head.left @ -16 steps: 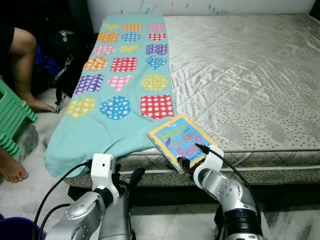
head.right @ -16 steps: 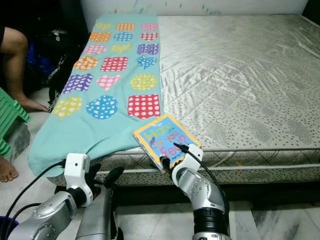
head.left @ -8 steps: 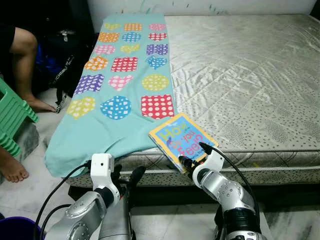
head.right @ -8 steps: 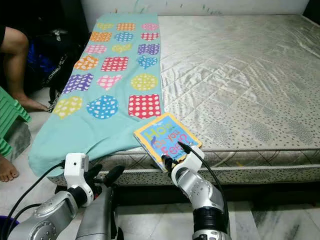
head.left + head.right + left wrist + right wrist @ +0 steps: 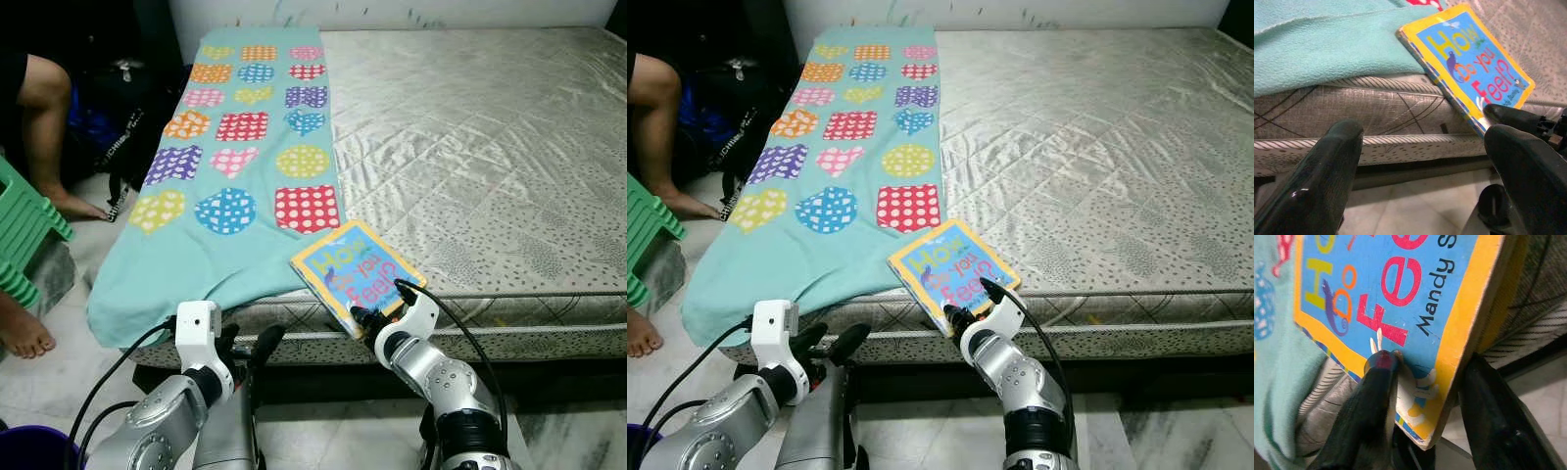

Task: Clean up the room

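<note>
Bare and grey, the mattress [image 5: 490,147] carries a turquoise blanket [image 5: 235,166] and, at its near edge, a picture book [image 5: 355,272]. The right hand [image 5: 364,321] is clamped on the book's overhanging corner, one finger on the cover and one beneath. Compared with a second ago, the book is turned a little on the mattress. I judge the lift has not started. The left hand [image 5: 247,348] waits open below the mattress edge.

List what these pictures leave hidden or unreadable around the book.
- Book: its underside, hidden by itself and the right tool in the right wrist view.
- Author's surname: cut off by that view's top edge.
- Person: cropped by the left edge of the left eye view.
- Under the mattress: too dark.
</note>
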Tool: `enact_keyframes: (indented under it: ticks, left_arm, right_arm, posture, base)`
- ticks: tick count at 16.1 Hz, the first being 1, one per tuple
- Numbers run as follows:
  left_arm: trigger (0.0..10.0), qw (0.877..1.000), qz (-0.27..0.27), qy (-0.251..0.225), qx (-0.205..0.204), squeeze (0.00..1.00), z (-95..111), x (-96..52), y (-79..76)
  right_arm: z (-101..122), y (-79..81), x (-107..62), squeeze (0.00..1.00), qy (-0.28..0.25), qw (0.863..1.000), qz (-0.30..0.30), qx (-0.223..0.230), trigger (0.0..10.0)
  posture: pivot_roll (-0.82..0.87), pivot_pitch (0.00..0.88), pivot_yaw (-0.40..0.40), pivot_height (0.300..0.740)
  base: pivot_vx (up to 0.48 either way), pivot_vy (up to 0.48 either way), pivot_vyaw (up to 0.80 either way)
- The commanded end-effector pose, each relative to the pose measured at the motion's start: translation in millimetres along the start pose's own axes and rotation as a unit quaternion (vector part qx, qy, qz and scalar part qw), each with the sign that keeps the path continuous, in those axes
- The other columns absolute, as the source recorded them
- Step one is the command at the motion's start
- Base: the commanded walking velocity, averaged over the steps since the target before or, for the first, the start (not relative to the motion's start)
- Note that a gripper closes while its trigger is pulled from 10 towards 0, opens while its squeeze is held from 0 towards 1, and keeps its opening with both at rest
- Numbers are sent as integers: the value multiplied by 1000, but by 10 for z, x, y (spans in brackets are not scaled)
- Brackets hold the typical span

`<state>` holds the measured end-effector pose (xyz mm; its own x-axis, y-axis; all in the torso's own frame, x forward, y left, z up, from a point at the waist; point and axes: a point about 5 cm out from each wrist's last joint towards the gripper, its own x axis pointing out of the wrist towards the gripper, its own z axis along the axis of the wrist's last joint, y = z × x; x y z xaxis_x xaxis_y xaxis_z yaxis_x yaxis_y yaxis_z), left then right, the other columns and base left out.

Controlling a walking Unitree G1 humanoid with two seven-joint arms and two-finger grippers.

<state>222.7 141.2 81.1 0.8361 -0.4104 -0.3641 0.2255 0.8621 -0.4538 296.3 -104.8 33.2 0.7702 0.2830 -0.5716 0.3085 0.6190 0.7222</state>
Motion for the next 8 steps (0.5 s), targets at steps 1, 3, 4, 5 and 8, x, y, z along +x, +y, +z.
enact_keyframes:
  ticks: [1, 3, 4, 5, 8]
  left_arm:
    - [10000, 1000, -5, -1, -7, 0, 14, -6, -1]
    - [10000, 1000, -27, -11, -7, 0, 49, -12, -72]
    - [10000, 999, -29, -13, -8, 0, 58, -10, -84]
    - [10000, 999, -30, -14, -7, 0, 63, -5, -91]
    - [10000, 999, -28, -14, -6, 0, 61, -1, -82]
  right_arm:
    - [-127, 165, 52, 0, 15, 999, 19, 26, 0]
    - [-139, 145, 51, 0, 17, 999, 19, 21, 0]
    - [-139, 146, 51, 0, 16, 999, 19, 20, 0]
    - [-135, 144, 54, 0, 14, 1000, 18, 19, 0]
    - [-124, 137, 57, 0, 10, 1000, 17, 18, 0]
  posture:
    - [-25, 52, 19, 501]
    - [-24, 50, 18, 501]
    - [-25, 49, 17, 501]
    - [-24, 47, 17, 501]
    - [-25, 44, 15, 501]
  base:
    - [0, 0, 0]
    - [0, 0, 0]
    - [0, 0, 0]
    - [0, 0, 0]
    - [0, 0, 0]
